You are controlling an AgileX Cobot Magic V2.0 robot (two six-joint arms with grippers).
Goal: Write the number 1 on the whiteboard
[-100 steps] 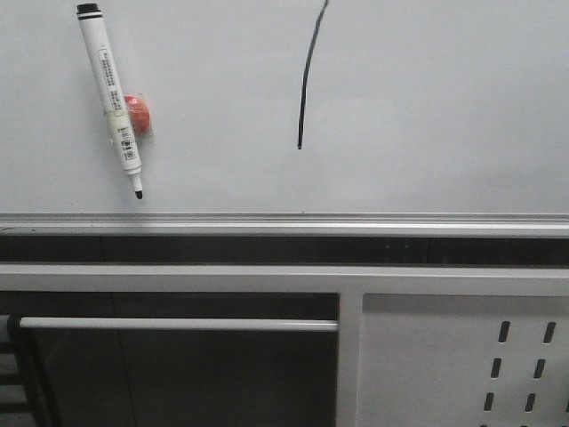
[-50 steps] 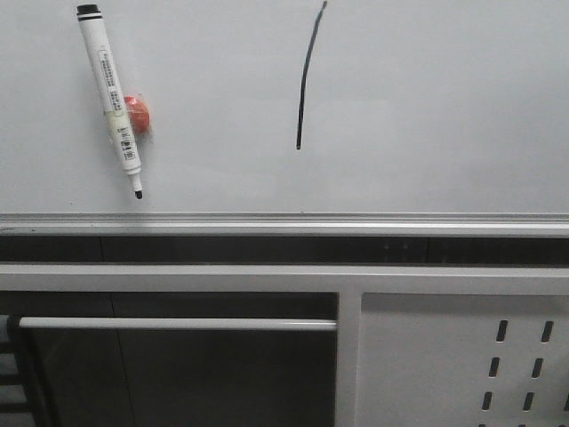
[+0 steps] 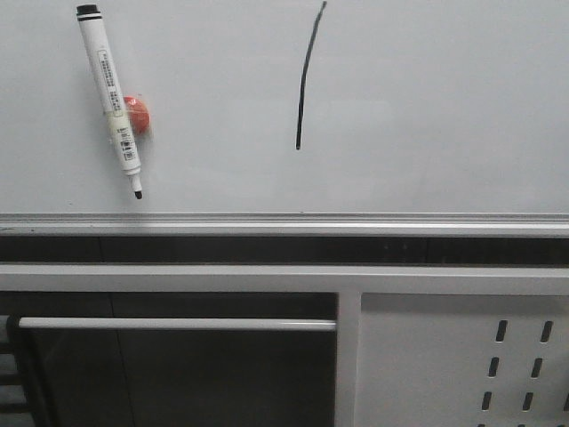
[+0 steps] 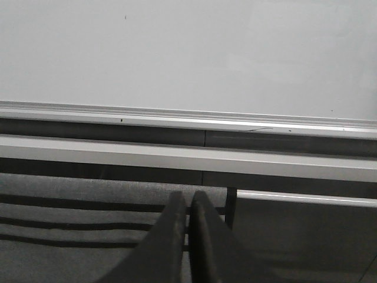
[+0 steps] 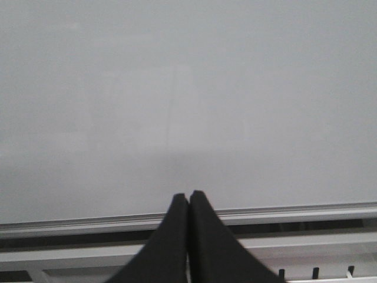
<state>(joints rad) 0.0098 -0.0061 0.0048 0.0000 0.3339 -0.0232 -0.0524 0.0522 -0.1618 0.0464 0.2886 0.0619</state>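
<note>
- white marker pen: black cap end up, black tip down, tilted slightly, tip end leaning right
- red round magnet: tucked behind pen barrel, right of it, touching
- perforated grey metal panel: lower right, dark slots in columns
- horizontal silver bar: lower left, across dark opening

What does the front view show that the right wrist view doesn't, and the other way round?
Only the front view shows the number 1, the marker pen stuck on the board with a red magnet behind it, and the perforated panel below. Only the right wrist view shows the right gripper, its fingers pressed together and empty. Both show the whiteboard and its silver bottom rail.
</note>
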